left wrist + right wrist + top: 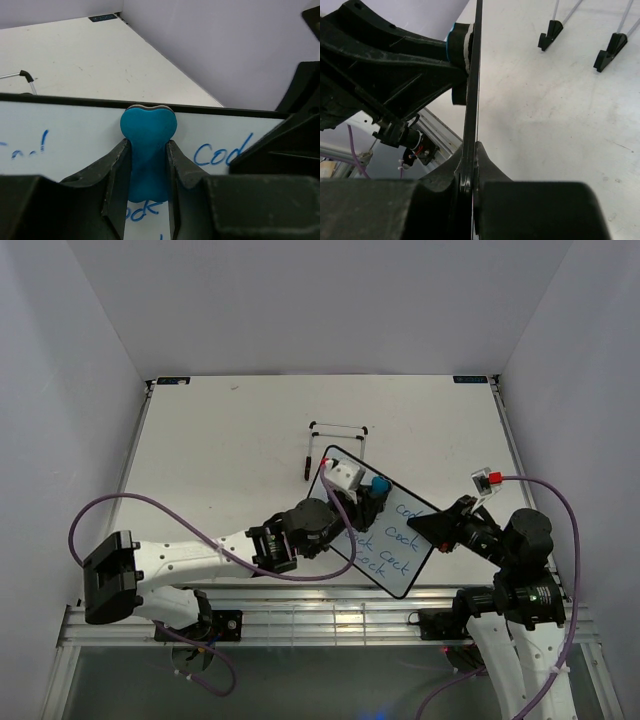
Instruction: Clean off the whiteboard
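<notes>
The whiteboard (pixel 395 537) sat at about 5 o'clock from the middle of the tabletop (pixel 230 450), turned so its corners pointed like a diamond in the top view. Blue handwriting covered most of its face. Whether its lower edge touched the tabletop could not be told.

The blue eraser (pixel 379 485) lay against the board's face near the rim at 12 o'clock in the left wrist view, with blue words at 9 o'clock, 3 o'clock and 6 o'clock of it. In the right wrist view the board (pixel 471 100) showed edge-on, and the eraser (pixel 456 42) met its face close to the far end.

The left tool (pixel 147 146) was clenched on the eraser (pixel 147 127), one finger on each side of its narrow waist. The right tool (pixel 472 150) was clamped on the board's rim, at the board's 3 o'clock corner in the top view (pixel 425 528).

A thin wire stand (pixel 338 428) stood on the tabletop at 11 o'clock from the board, apart from it, its black-tipped feet (pixel 550 32) on the surface.
</notes>
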Action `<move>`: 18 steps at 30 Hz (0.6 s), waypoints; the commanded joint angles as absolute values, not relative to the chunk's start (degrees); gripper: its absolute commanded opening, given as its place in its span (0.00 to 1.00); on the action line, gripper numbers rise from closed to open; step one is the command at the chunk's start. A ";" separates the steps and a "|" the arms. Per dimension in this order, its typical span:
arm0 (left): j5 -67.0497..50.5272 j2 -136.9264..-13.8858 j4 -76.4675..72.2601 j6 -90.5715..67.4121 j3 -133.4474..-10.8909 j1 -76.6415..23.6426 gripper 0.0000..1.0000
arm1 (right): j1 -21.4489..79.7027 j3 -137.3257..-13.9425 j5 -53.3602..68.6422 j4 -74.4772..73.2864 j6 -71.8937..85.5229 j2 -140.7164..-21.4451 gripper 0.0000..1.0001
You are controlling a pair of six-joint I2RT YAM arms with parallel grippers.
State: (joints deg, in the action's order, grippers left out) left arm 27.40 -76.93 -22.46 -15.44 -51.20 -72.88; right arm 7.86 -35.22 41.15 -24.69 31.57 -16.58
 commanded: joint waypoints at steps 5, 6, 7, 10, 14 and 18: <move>27.78 -70.85 -9.31 -21.53 -47.91 -55.74 0.17 | 8.61 -43.77 47.89 -20.74 29.00 -15.38 0.08; 26.47 -69.80 -9.32 -21.36 -47.29 -53.98 0.17 | 8.61 -43.86 48.42 -20.57 29.53 -15.47 0.08; 25.15 -69.44 -9.32 -21.44 -46.50 -50.48 0.17 | 8.61 -44.03 49.12 -20.22 29.97 -15.47 0.08; 21.72 -69.17 -9.58 -20.48 -46.67 -47.90 0.15 | 8.70 -43.95 51.06 -19.51 30.85 -15.90 0.08; 16.88 -68.91 -9.58 -19.33 -47.72 -47.99 0.10 | 8.70 -42.98 50.89 -18.81 30.94 -16.26 0.08; 16.43 -67.94 -9.93 -20.04 -47.55 -50.61 0.11 | 8.79 -42.45 49.84 -18.19 31.03 -16.70 0.08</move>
State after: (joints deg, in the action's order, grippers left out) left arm 22.02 -69.52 -10.57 -19.51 -47.35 -47.44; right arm 8.19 -39.72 43.64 -28.14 29.47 -16.88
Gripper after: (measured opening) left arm 0.393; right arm 0.089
